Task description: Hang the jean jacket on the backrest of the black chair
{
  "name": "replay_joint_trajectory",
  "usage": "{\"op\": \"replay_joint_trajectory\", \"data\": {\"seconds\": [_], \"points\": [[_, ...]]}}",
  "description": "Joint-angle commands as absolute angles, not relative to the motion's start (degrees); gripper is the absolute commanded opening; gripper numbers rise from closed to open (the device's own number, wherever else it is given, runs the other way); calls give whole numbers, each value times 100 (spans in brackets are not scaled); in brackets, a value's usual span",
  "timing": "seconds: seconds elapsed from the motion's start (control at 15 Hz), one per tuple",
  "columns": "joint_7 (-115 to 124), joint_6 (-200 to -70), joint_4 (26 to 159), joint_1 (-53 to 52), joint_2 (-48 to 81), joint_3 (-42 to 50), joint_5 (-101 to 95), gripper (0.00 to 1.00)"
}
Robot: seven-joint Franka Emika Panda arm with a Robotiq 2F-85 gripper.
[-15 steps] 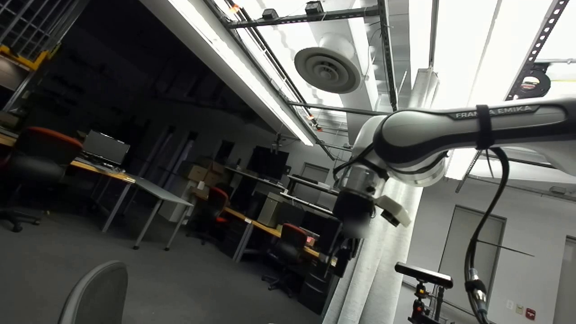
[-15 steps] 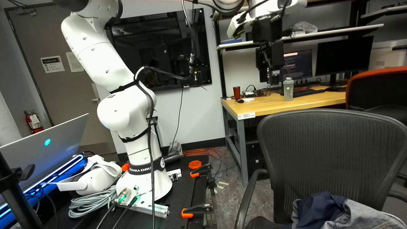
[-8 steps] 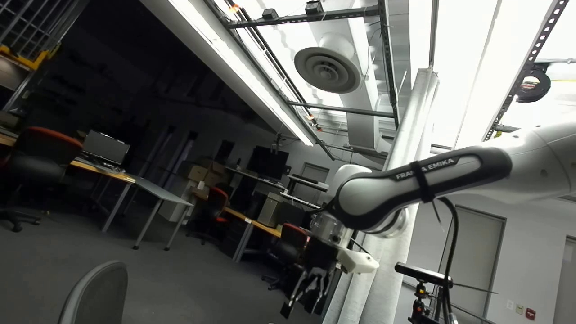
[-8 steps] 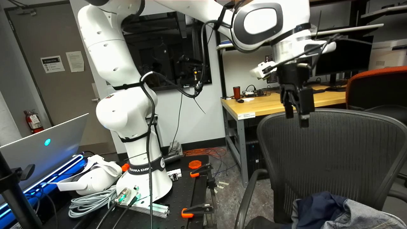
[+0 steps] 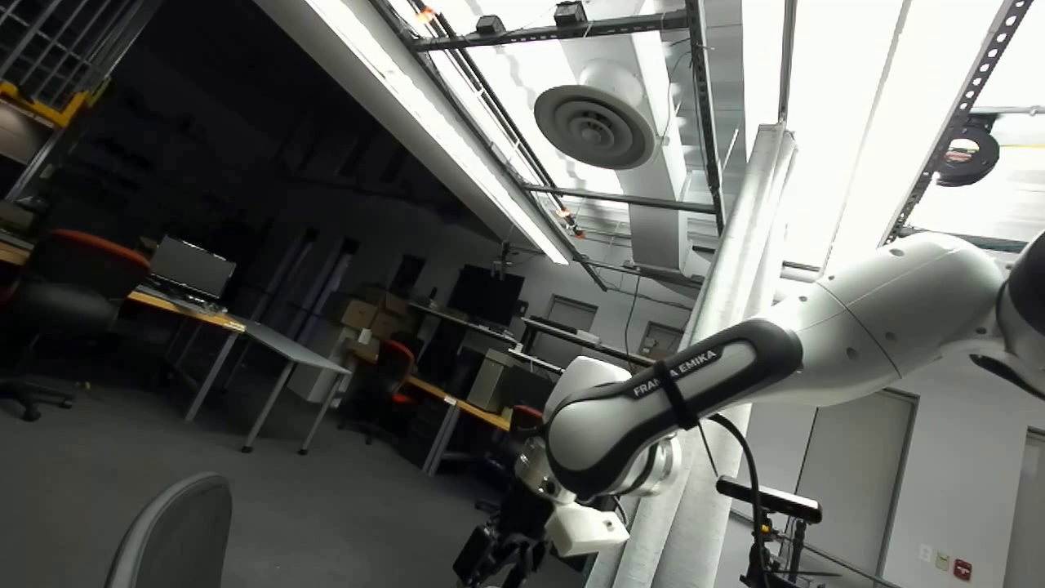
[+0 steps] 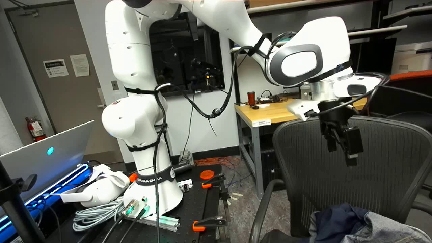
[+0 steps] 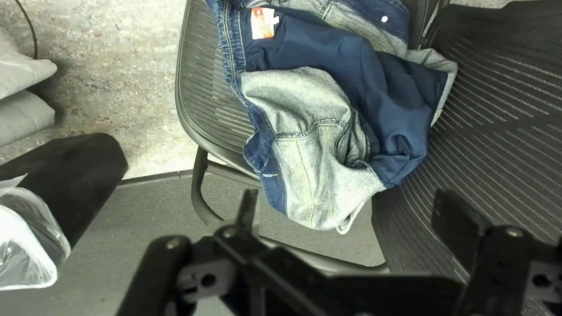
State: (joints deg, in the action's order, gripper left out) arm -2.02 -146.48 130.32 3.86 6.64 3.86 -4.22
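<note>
The jean jacket lies crumpled on the seat of the black chair in an exterior view [image 6: 388, 227] and in the wrist view [image 7: 325, 101]. Its navy lining and pale inner denim face up, with a label near one edge. The chair's mesh backrest [image 6: 388, 152] stands upright behind it and shows at the right of the wrist view [image 7: 505, 101]. A rounded backrest with a paler rim [image 5: 184, 531] shows in an exterior view, without the jacket in sight. My gripper [image 6: 342, 156] is open and empty above the jacket, overlapping the backrest in view; its fingers stand wide apart in the wrist view [image 7: 344, 195].
The chair's armrest [image 6: 265, 209] rises on the robot's side. A yellow-topped desk [image 6: 278, 113] stands behind the chair, beside an orange-topped chair [image 6: 410, 75]. A clear-lined bin [image 7: 26, 239] is at the wrist view's left. The robot's black table [image 6: 199, 199] holds clamps.
The arm has reached out toward the chair and my gripper has come down, from above the desk to over the seat in front of the backrest. The jacket and chair have not moved.
</note>
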Motion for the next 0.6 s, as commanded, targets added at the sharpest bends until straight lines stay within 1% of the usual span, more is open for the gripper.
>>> {"op": "replay_joint_trajectory", "data": {"seconds": [0.0, 0.2, 0.53], "points": [[-206, -14630, 12991, 384, 688, 390, -417, 100], [-206, -14630, 12956, 384, 689, 389, -416, 100], [-220, -15083, 12635, 446, 1511, 519, -644, 100]]}}
